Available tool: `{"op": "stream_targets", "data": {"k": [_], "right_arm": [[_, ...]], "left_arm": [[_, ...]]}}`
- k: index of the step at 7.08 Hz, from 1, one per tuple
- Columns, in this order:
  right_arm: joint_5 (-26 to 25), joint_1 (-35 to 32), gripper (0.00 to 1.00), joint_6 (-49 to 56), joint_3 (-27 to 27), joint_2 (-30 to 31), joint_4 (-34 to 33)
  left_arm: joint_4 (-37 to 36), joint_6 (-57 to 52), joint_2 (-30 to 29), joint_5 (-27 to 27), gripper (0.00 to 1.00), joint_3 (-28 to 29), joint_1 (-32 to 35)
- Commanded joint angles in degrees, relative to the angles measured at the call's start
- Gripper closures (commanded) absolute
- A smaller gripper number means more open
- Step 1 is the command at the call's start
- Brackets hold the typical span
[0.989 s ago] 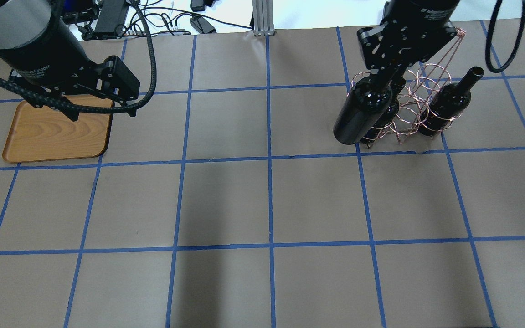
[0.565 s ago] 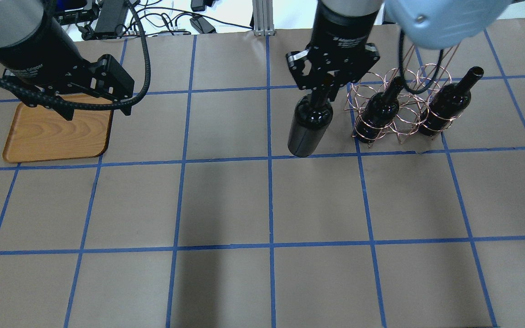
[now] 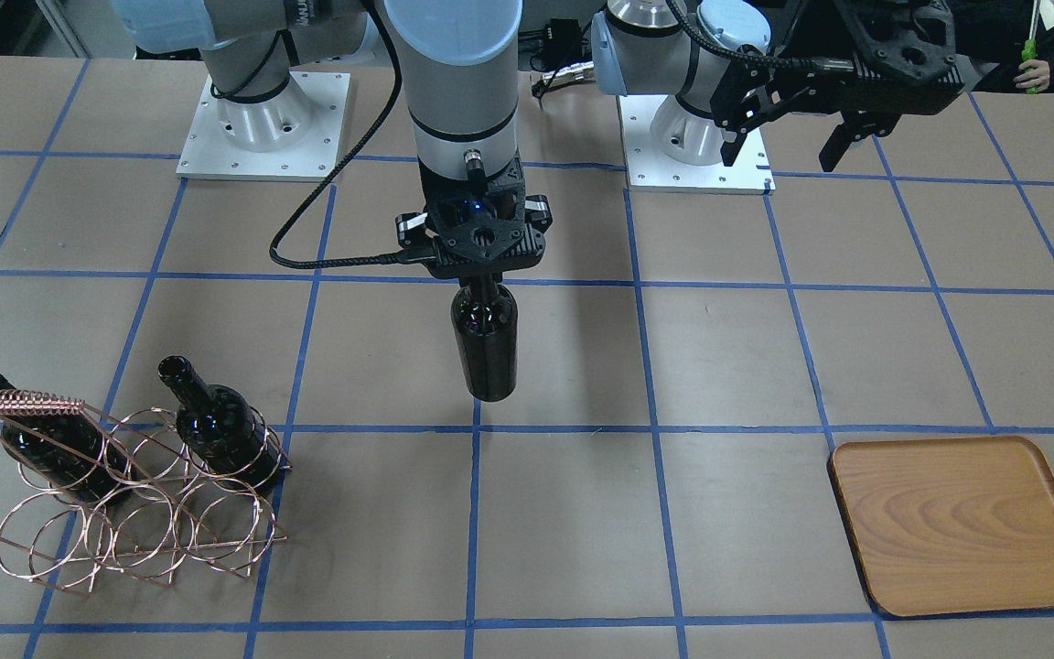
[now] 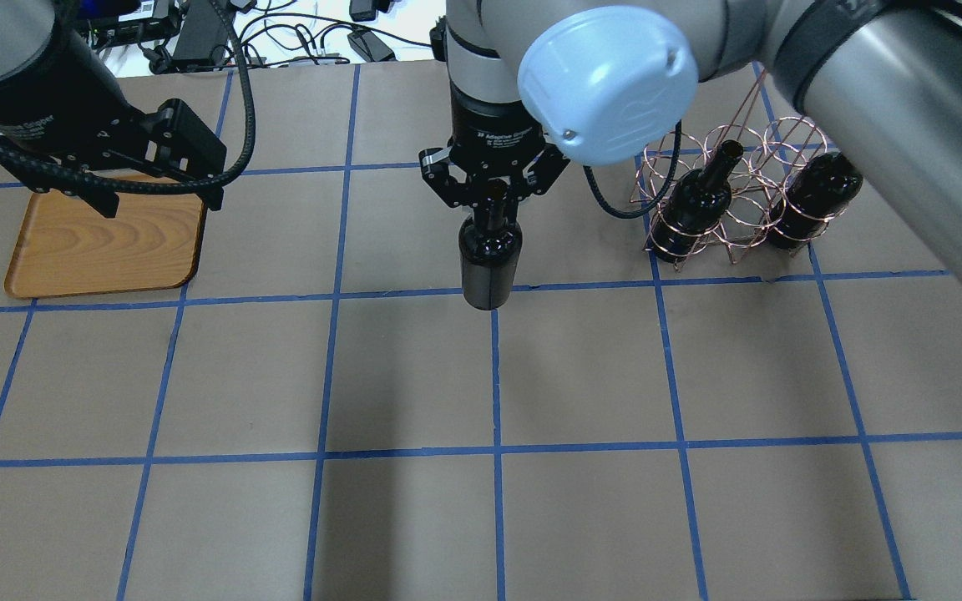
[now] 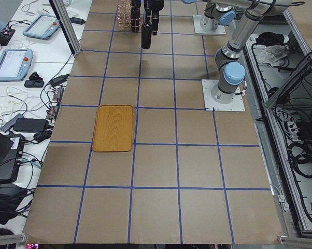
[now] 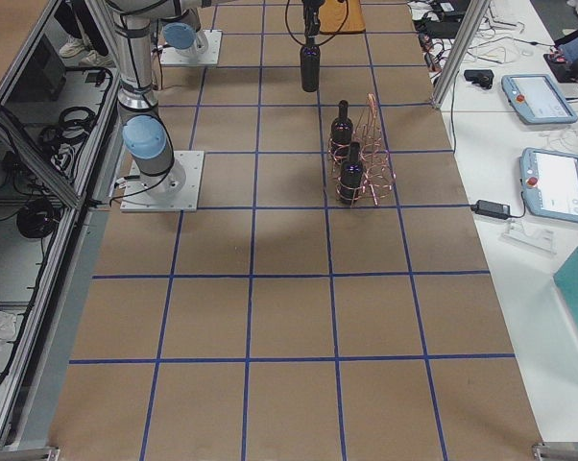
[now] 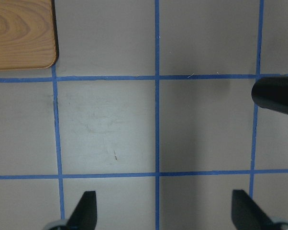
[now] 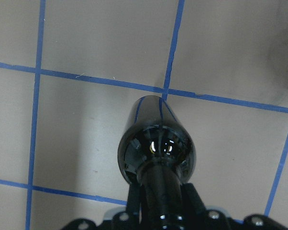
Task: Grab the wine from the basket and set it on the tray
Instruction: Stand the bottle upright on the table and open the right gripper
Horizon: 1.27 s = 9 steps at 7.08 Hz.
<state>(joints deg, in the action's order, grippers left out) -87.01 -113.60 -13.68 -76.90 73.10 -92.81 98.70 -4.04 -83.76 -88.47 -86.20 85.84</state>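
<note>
Wine's out. Your right claw (image 4: 493, 194) is clamped on the neck of the wine (image 4: 489, 259), and the bottle hangs upright, apparently off the tabletop (image 4: 414, 376), over the middle grid line. A second ago it was right against the basket (image 3: 24, 401); now it's well apart from it, moving toward your left side. Pull-out step is done, carry is roughly halfway. Two other bottles (image 4: 702, 200) (image 4: 815, 196) stay in the rack loops. The tray (image 3: 962, 522) is still well apart from the wine. Your left claw (image 7: 163, 213) is spread wide, holds nothing, and hovers beside the tray's far edge, barely shifted. The bottle base shows at its wrist view's edge. Expect the bottle to be set down on the table about here next.
</note>
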Motion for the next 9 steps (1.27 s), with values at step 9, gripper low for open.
{"op": "stream_targets", "data": {"k": [9], "right_arm": [[-1.4, -1.4, 0.94, -0.2, -1.8, -3.8, -4.4]], "left_arm": [[0.8, -5.1, -0.7, 0.9, 0.00, 1.3, -3.1]]}}
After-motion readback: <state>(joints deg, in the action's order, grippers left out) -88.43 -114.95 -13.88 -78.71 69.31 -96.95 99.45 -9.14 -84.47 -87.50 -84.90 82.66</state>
